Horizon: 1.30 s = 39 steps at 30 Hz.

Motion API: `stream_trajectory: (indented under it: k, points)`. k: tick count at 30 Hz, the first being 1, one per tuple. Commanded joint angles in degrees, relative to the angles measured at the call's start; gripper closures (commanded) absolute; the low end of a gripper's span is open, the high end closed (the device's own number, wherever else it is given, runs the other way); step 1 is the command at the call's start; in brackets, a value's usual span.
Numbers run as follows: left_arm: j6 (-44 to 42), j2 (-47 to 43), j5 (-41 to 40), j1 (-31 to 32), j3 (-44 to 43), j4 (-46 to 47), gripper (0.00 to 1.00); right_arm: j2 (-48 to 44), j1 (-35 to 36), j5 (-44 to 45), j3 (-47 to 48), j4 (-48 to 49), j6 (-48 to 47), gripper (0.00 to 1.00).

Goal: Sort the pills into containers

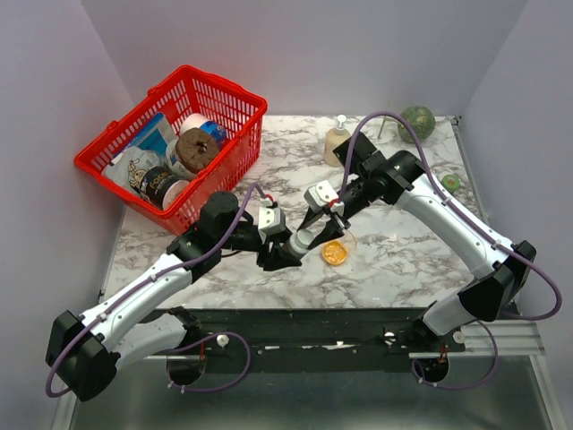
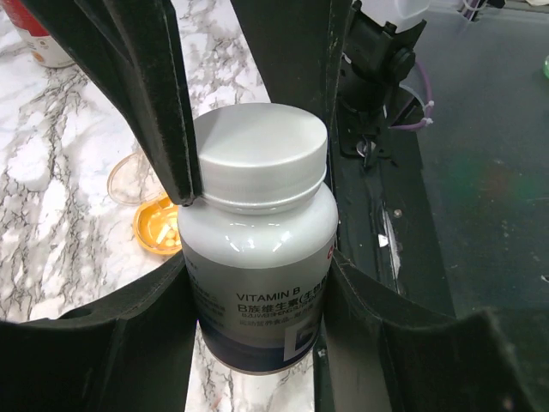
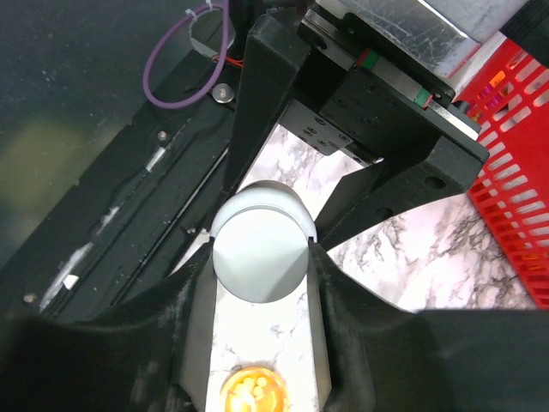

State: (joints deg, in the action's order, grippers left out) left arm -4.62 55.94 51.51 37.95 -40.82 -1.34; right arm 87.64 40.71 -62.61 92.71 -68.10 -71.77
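The left hand (image 2: 257,296) grips the white bottle (image 2: 257,249). The right hand (image 3: 262,262) pinches its cap (image 2: 262,150). A slipping twist could knock the pale yellow pills (image 1: 335,253) just right of it.

My left gripper (image 1: 288,253) and right gripper (image 1: 315,228) meet above the marble table (image 1: 403,260), both at a small pale bottle (image 1: 307,242). Just right of it, pale yellow pills (image 1: 335,253) lie in an orange dish (image 1: 348,240). A red basket (image 1: 237,152) stands far left.
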Motion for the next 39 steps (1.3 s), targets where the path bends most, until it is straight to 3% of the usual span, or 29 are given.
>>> stream_trajectory:
  k: [1, 5, 7, 9, 10, 11, 13, 15, 19, 23, 24, 26, 27, 28, 31, 39]
  points:
    - [0.1, -1.1, -2.8, -0.4, -0.7, 5.0, 1.0, -1.1, 1.0, -0.1, -1.1, 0.2, 5.8, 0.63]
    - [1.8, -1.8, -10.2, -0.4, -0.1, 7.0, 1.0, -2.0, 1.0, 0.5, -3.9, 4.5, 14.4, 0.68]
    - [6.0, -2.5, -15.8, -0.3, 1.0, 12.8, 1.0, -2.8, 1.1, 1.1, -5.8, 10.7, 20.1, 0.75]
    - [9.4, -3.0, -19.8, -0.2, 3.0, 17.8, 1.0, -4.4, 1.2, 2.7, -10.0, 17.5, 33.4, 0.77]
    - [12.2, -3.5, -25.4, 0.0, 3.5, 22.8, 1.0, -5.0, 1.1, 4.0, -11.7, 25.6, 38.5, 0.78]
    - [13.1, -3.6, -27.9, 0.4, 4.2, 25.2, 1.0, -5.6, 1.1, 8.0, -14.0, 30.2, 49.7, 0.79]
    - [14.1, -3.1, -35.7, 1.4, 5.6, 30.8, 1.0, -6.2, 1.1, 12.0, -18.1, 38.3, 57.0, 0.81]
    - [13.6, -2.3, -40.1, 2.8, 5.7, 33.2, 1.0, -5.6, 1.1, 15.4, -19.7, 41.4, 65.4, 0.86]
    - [11.0, 0.8, -43.9, 3.6, 5.0, 33.6, 1.0, -2.9, 1.2, 14.9, -18.7, 42.6, 73.9, 0.82]
    - [8.0, 0.7, -40.4, 3.6, 6.3, 30.3, 1.0, -3.7, 1.0, 13.3, -16.3, 41.5, 70.0, 0.51]
    - [6.7, 0.2, -36.5, 3.4, 7.4, 29.4, 1.0, -4.1, 0.1, 11.9, -15.9, 41.5, 69.1, 0.34]
    - [6.5, -1.0, -31.9, 2.4, 8.7, 27.1, 1.0, -5.6, -1.4, 10.1, -14.2, 40.8, 65.6, 0.18]
    - [6.6, -1.5, -27.7, 2.1, 9.8, 26.2, 1.0, -6.2, -3.5, 7.2, -12.7, 40.2, 64.2, 0.06]
    - [6.6, -2.7, -26.0, 1.9, 10.1, 24.7, 1.0, -6.7, -4.5, 5.7, -11.8, 38.9, 62.7, 0.01]
    - [6.3, -4.2, -19.5, 1.2, 10.1, 20.1, 1.0, -7.5, -7.0, 0.0, -7.1, 31.1, 52.8, 0.0]
    - [4.9, -3.2, -1.5, 0.2, 4.6, 11.9, 1.0, -3.4, -5.9, -7.2, 4.9, -1.8, 2.6, 0.0]
